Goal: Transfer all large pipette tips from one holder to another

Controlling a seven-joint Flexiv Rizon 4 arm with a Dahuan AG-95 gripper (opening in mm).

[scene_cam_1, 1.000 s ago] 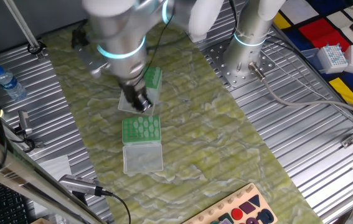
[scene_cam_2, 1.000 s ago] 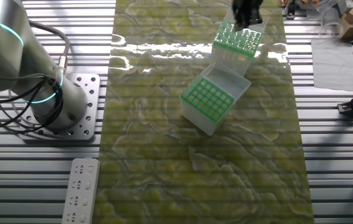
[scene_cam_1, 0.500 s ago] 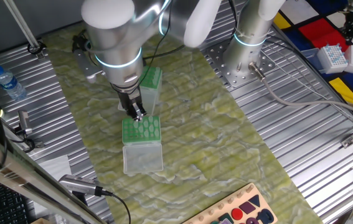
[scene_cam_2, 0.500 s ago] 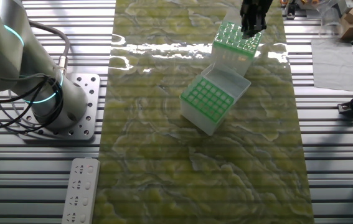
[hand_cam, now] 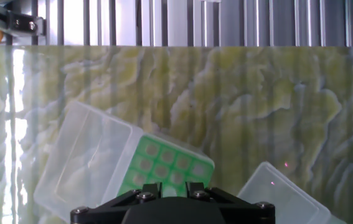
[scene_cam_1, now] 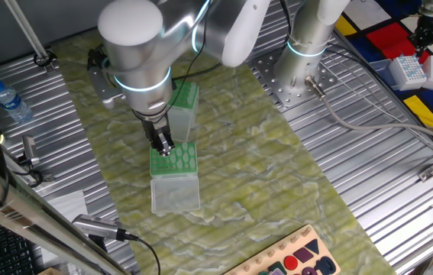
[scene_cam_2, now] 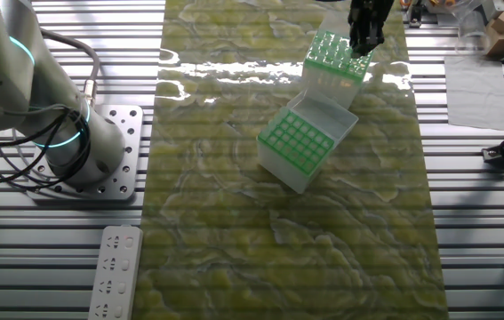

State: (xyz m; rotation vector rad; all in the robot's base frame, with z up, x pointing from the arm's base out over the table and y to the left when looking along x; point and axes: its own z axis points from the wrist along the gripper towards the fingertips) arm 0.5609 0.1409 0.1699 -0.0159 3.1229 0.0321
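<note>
A ribbed metal table carried a green marbled mat mid-frame. On the mat stood two green-topped boxes, one with a clear lid flat open.

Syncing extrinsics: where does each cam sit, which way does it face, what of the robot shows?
One fixed view: high, angled down at the green mat; arm and gripper over a green-topped box.
The other fixed view: overhead from the opposite side; robot base at left, gripper at top.
Hand view: on the hand, looking down; of the robot, only the black gripper shows.
Shared: all three see the green-topped box.
</note>
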